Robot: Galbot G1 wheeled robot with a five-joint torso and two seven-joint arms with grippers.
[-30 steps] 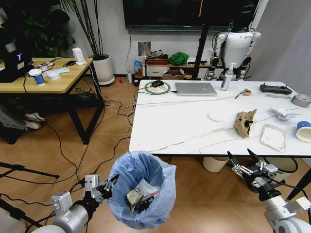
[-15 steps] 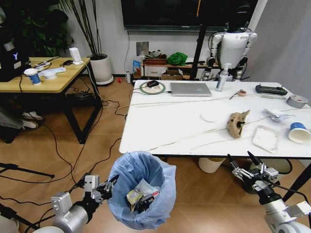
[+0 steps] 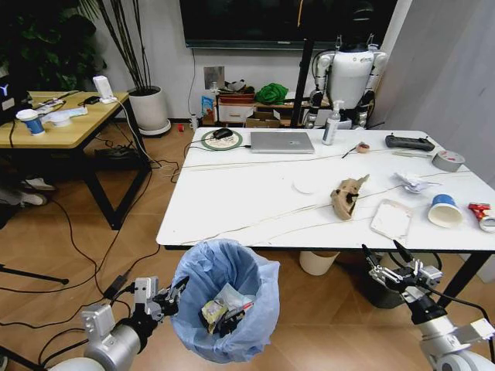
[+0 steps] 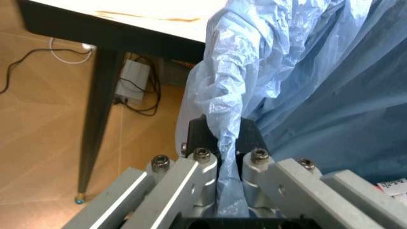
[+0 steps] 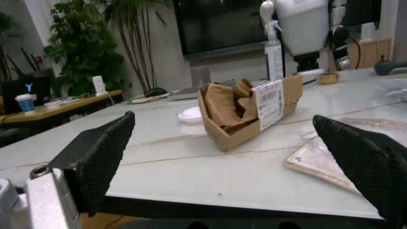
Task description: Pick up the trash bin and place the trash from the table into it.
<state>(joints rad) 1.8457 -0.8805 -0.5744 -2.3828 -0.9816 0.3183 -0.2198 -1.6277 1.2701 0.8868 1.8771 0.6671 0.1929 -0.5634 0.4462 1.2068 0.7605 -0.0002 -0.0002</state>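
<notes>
The trash bin (image 3: 224, 309), lined with a light-blue bag (image 4: 305, 81), hangs low in front of the white table (image 3: 255, 209) with wrappers inside it. My left gripper (image 3: 172, 296) is shut on the bin's rim, and the bag is pinched between its fingers (image 4: 202, 176). My right gripper (image 3: 389, 260) is open just below the table's near edge, with the edge and the cardboard piece (image 5: 245, 112) ahead between its fingers (image 5: 95, 155). On the table lie the cardboard piece (image 3: 346, 195), a white packet (image 3: 390, 219), a paper cup (image 3: 443, 211), a paper wad (image 3: 414, 182) and a crushed red can.
A silver laptop (image 3: 281, 141), a spray bottle (image 3: 332, 128), a controller (image 3: 410, 142) and a grey tape roll (image 3: 448, 161) sit at the table's far side. A cream bin (image 3: 319, 263) stands under the table. A wooden desk (image 3: 66, 124) is at the left, with cables across the floor.
The whole view has shifted, so the camera has moved; the table now sits further left in the picture. Both grippers and the bin keep their places in the view.
</notes>
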